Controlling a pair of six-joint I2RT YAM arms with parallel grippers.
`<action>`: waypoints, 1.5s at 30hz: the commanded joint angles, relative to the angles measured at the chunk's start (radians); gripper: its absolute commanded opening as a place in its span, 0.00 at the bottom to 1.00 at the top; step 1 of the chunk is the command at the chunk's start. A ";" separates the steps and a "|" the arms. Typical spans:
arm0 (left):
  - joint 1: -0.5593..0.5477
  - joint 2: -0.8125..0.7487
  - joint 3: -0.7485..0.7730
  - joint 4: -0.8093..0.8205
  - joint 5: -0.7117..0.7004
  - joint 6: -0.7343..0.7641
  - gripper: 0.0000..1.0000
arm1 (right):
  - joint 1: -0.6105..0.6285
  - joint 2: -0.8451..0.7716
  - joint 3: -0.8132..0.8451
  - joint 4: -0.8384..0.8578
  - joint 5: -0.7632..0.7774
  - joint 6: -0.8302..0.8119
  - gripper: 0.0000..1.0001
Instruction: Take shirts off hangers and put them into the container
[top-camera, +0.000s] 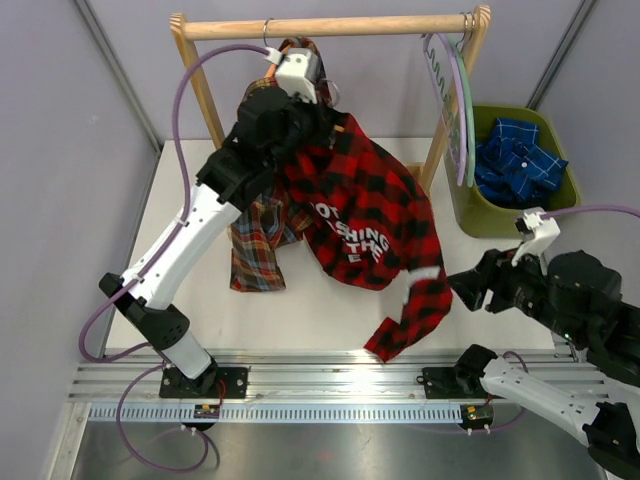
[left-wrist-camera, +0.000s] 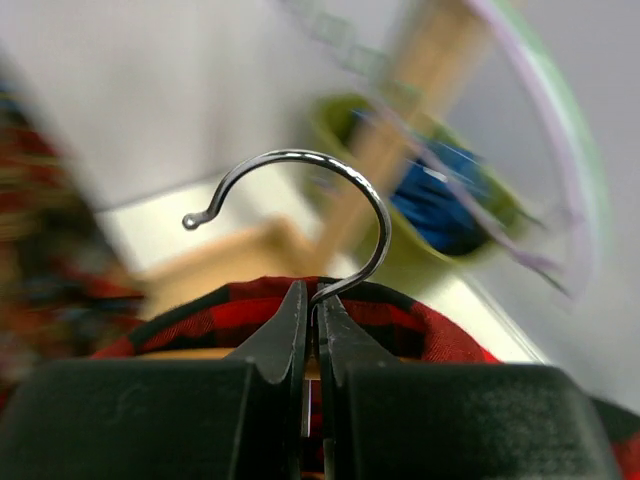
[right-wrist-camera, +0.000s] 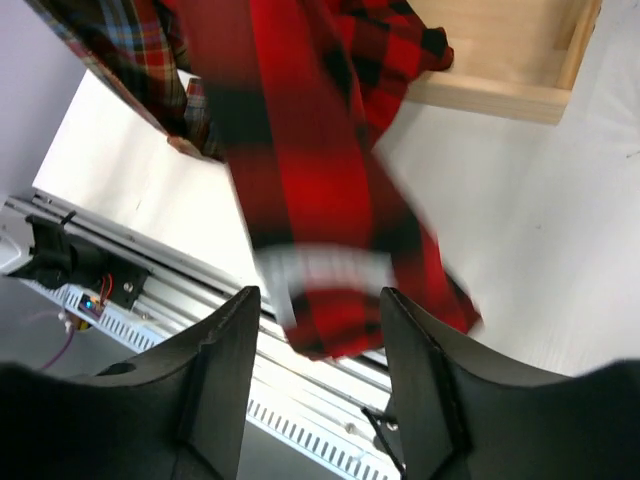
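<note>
Left gripper (left-wrist-camera: 312, 300) pinches a hanger's metal hook (left-wrist-camera: 300, 153), the red-and-black plaid shirt (top-camera: 370, 215) hanging below the wooden rack (top-camera: 330, 27). Right gripper (right-wrist-camera: 315, 295), jaws spread, flanks its dangling sleeve (right-wrist-camera: 320, 200), left of the olive-green bin (top-camera: 480, 222).

Hanger (left-wrist-camera: 345, 175) mostly hidden under red shirt (left-wrist-camera: 420, 325)

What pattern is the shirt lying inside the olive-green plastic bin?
The shirt is blue with white checks; the top external view shows it best.
</note>
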 joint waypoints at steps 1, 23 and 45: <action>0.079 -0.070 0.003 0.149 -0.144 0.032 0.00 | 0.001 -0.035 0.015 -0.062 -0.051 -0.001 0.63; 0.076 -0.144 -0.092 0.124 0.022 -0.063 0.00 | -0.001 0.137 -0.048 0.157 0.289 -0.116 0.99; 0.049 -0.138 -0.013 0.092 0.011 -0.028 0.00 | 0.001 0.162 -0.143 0.320 0.053 -0.129 0.22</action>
